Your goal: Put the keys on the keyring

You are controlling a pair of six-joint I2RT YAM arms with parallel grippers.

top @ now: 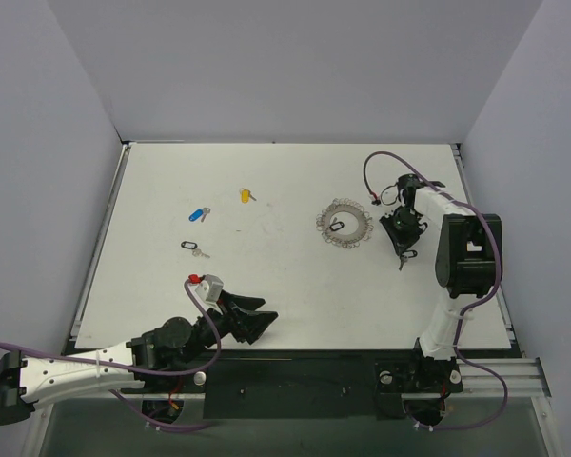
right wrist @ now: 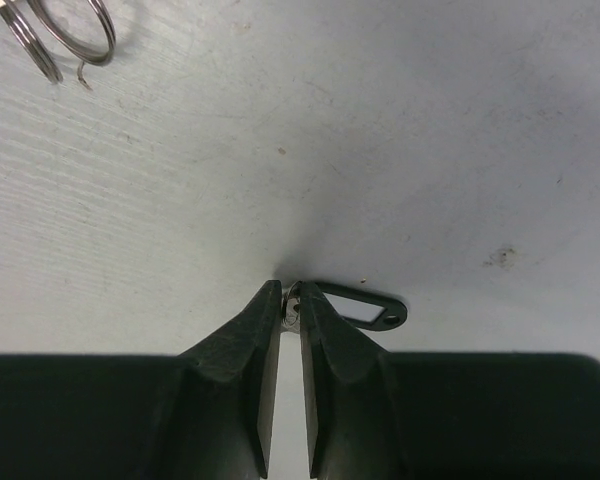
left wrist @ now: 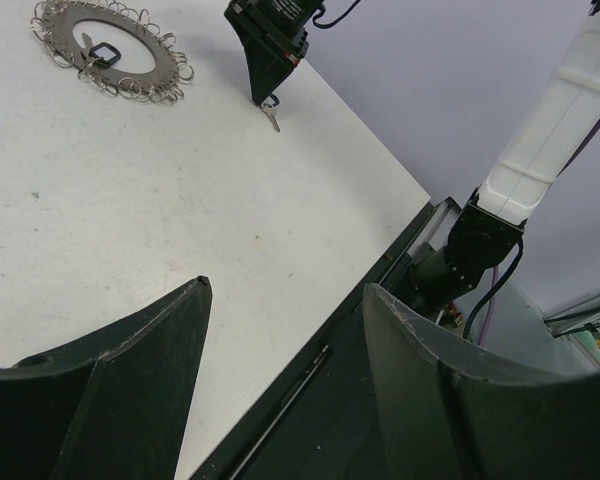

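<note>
My right jaws pinch black key (right wrist: 360, 308) by metal end (tiny, light, likely slippery); left jaws spread, holding nothing.

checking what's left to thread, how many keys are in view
5. A yellow-capped metal key, a blue-capped key and a dark-capped key lie loose at left; a black-capped key lies inside the lacy silver wire keyring; the right fingers pinch a black-tagged key. Others may be hidden.

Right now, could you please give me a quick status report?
Left gripper open, empty. Right gripper shut on black key, beside keyring. Nothing between them.
</note>
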